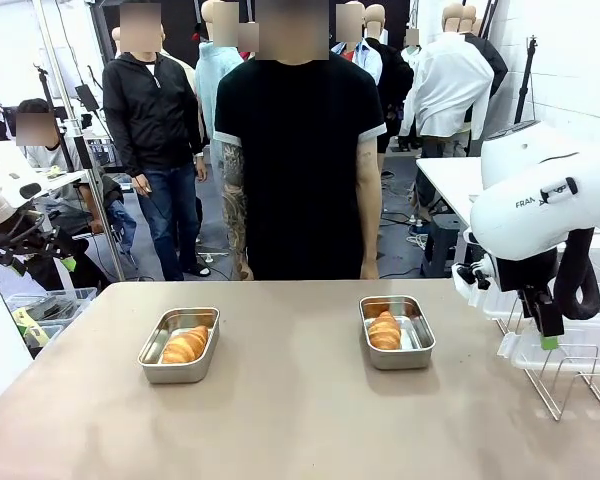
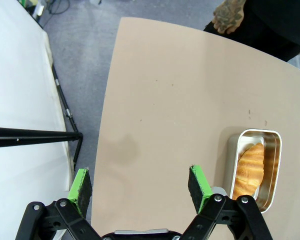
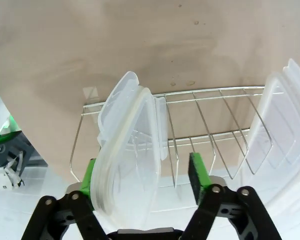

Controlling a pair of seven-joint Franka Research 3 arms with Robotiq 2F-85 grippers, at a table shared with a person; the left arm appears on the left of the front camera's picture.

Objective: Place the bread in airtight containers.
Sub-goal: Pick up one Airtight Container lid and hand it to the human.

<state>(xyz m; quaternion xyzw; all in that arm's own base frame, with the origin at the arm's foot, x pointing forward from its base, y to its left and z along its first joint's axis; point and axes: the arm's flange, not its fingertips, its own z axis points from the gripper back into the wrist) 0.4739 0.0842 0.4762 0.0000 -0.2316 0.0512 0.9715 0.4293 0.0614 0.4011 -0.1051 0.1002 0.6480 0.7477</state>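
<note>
Tabletop [image 2: 160, 100] lies under my left gripper [image 2: 140, 182], whose jaws stand spread wide with nothing between them. Just outside my right-hand finger there sits the left tub [image 2: 276, 165], its length running the same way my fingers point. The left croissant [image 2: 250, 167] lies inside it, long axis along the tub, its far tip leaning slightly away from my jaws. Far beyond my fingertips, a person's hand [image 2: 229, 17] hangs at the table's far edge.

From the front, that croissant [image 1: 186, 344] lies slantwise in its tub [image 1: 175, 374], near end to the left and far end to the right. The right croissant [image 1: 384, 330] lies in the right tub [image 1: 405, 361] with its long axis running near to far, one tip toward the person.

My right gripper [image 3: 142, 172] hangs over a wire rack [image 3: 215, 135]. A clear lid [image 3: 130, 150] stands on edge in the rack between my jaws, which are spread around it: one pad is at its rim, while the other pad [image 3: 196, 172] stands apart from it, so nothing is pinched. A second lid [image 3: 275, 130] leans in the rack well outside that pad.
</note>
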